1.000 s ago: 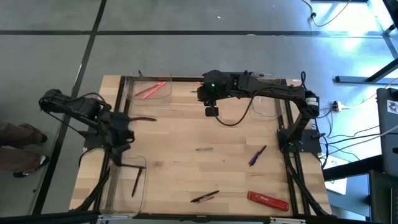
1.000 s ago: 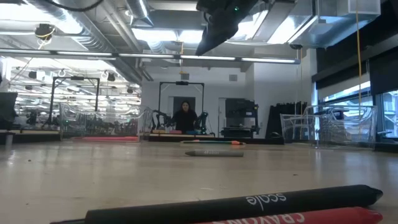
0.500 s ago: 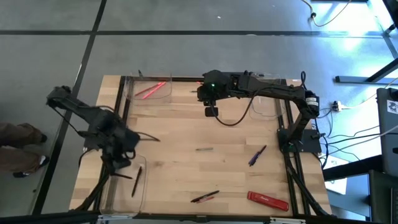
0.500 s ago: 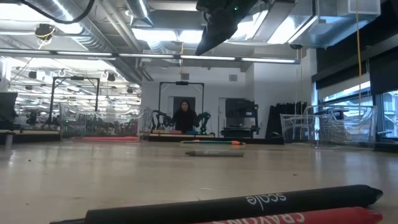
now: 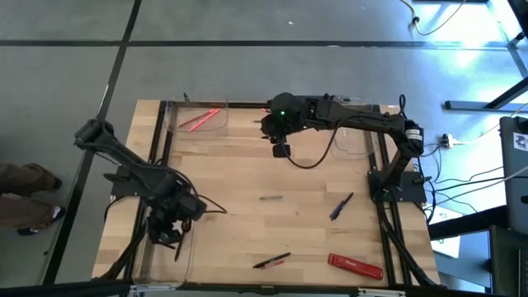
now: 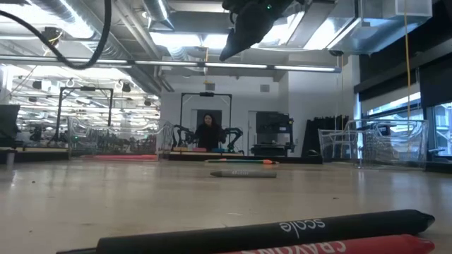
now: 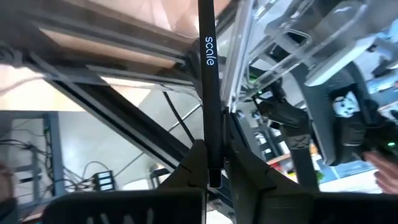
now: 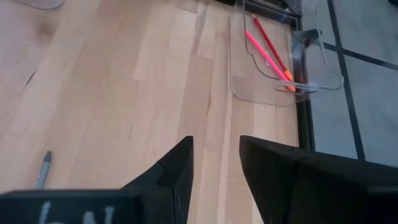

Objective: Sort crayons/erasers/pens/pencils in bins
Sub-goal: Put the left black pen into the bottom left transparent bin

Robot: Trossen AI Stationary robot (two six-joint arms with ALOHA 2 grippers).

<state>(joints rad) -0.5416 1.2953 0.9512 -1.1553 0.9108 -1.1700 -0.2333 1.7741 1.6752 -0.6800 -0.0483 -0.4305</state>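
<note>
Plainly "scale" on the black pencil point(image 7: 207, 93) between left fingers point(image 7: 186, 168).

On your wooden desk point(image 5: 247, 173) lies a flat red bar point(image 5: 355, 266) near the front right corner. Behind the desk, in the low view, you see a person point(image 6: 209, 132) in dark clothing far back in the room, long ceiling lights point(image 6: 176, 39) overhead and a clear plastic bin on the desk at the right.
</note>
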